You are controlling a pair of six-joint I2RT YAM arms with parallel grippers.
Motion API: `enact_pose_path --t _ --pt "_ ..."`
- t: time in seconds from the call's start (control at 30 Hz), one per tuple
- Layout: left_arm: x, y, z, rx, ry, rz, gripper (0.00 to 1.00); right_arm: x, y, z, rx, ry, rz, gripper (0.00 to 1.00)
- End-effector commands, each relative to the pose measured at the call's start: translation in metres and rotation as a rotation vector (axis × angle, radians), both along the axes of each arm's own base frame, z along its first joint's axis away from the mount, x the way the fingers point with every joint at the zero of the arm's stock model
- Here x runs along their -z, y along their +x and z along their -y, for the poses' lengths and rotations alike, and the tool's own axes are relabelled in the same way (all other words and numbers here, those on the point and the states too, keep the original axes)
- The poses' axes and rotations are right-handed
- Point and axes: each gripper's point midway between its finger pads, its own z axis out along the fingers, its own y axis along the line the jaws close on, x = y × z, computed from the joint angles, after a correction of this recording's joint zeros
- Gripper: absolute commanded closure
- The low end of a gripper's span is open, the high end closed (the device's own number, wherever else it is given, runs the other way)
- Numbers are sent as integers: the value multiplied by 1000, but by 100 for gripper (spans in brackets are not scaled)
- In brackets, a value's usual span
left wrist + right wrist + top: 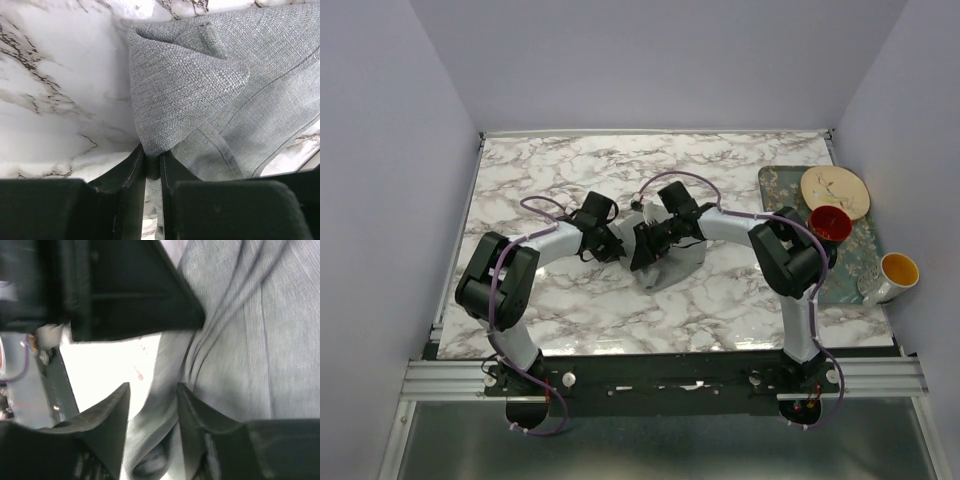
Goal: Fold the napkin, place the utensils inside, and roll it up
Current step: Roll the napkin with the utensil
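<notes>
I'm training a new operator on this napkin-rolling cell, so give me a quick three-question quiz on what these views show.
1. True or false: the left gripper is shut on a fold of the napkin.
2. Where does the red cup stand? A) on the patterned tray B) on the napkin C) on the floor
3. Fill in: the plate lies at the tray's ___ end (near or far).
Key: 1 true; 2 A; 3 far.
</notes>
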Motion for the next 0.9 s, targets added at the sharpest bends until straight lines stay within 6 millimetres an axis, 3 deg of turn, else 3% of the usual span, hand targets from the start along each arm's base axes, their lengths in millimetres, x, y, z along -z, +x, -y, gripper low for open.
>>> enact_pose_path --t 0.0,0.23,0.3,0.33,0.4,0.47,0.5,0.57,0.73,0.87 --pt "46 -26 -46 -60 240 -87 100 -26 -6 23 156 -102 -13 46" --pt "42 -24 -44 -64 243 -81 100 -50 -9 37 224 -120 57 45" --pt "42 -23 -44 -65 246 -84 100 -49 -7 39 236 -167 103 48" --pt "42 -23 -44 -62 248 -82 100 -49 -9 37 215 -174 121 50" --pt "41 -23 -44 -63 249 -78 100 -45 -19 34 185 -159 76 67" --pt "38 -21 -44 -63 252 -74 100 -28 -25 36 179 -176 25 88" --pt "37 -20 -45 -62 252 -71 100 -25 -30 34 165 -162 1 91" --pt "38 -21 -43 -59 248 -76 100 -22 -29 33 182 -137 16 95" --pt "40 -21 -41 -54 242 -85 100 19 -35 51 207 -235 11 98" --pt "37 -20 -40 -44 240 -73 100 48 -28 56 220 -291 33 99"
